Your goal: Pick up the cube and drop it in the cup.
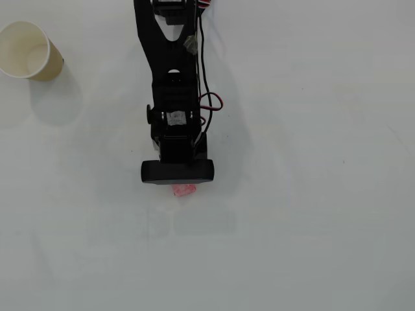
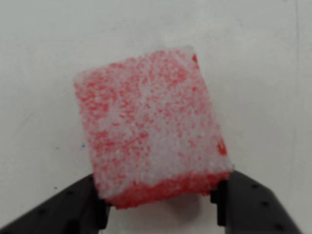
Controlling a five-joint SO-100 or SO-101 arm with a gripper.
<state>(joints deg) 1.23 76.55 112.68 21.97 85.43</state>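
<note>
One cube and one cup are on the white desk; the cup stands at the desk's far left corner in the overhead view, holding nothing. The pincer is clamped on the cube near the desk's middle (only the wrist view shows its fingers touching both sides).

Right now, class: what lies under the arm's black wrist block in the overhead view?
Only an edge of the red cube shows. The gripper is covered there; the wrist view shows its fingers flanking the cube.
</note>
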